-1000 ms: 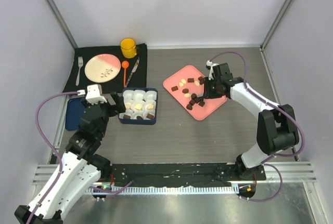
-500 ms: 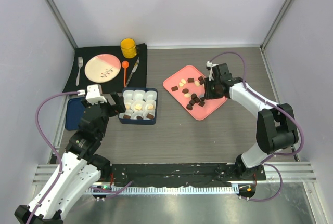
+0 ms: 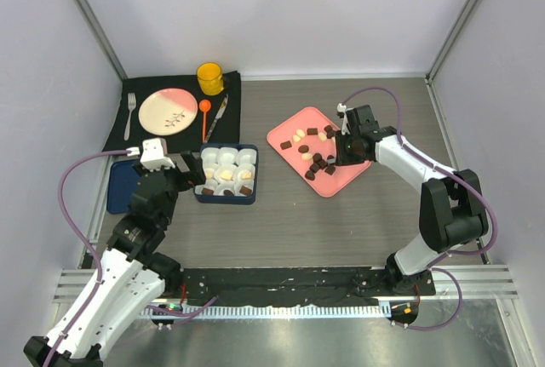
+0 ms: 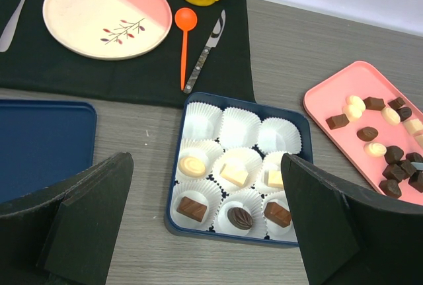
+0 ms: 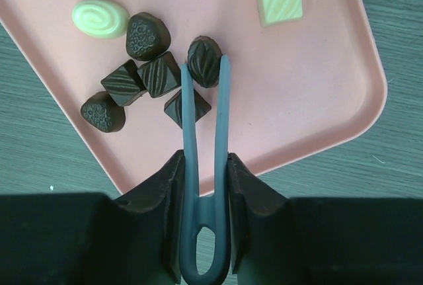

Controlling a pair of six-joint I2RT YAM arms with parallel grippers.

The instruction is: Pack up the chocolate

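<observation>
Loose chocolate pieces (image 3: pixel 317 163), dark brown and cream-white, lie on a pink tray (image 3: pixel 341 181). My right gripper (image 5: pixel 203 162) is shut on blue tongs (image 5: pixel 188 113); the tong tips sit on either side of a dark oval chocolate (image 5: pixel 204 61) on the tray (image 5: pixel 310 100). In the top view this gripper (image 3: pixel 345 147) is over the tray's right part. A navy box (image 4: pixel 175 186) of white paper cups holds several chocolates (image 4: pixel 232 174) in its two near rows; the far row's cups are empty. My left gripper (image 4: pixel 205 166) is open and empty above the box's left edge.
A navy lid (image 3: pixel 122 186) lies left of the box. Behind it a black mat (image 3: pixel 115 133) carries a pink-and-cream plate (image 3: pixel 168 110), a fork (image 3: pixel 129 114), an orange spoon (image 3: pixel 204 116), a knife (image 3: pixel 217 117) and a yellow mug (image 3: pixel 210 78). Walls close in on the table's sides.
My right gripper with the tongs has shifted slightly down over the pink tray. The left arm has not moved.
</observation>
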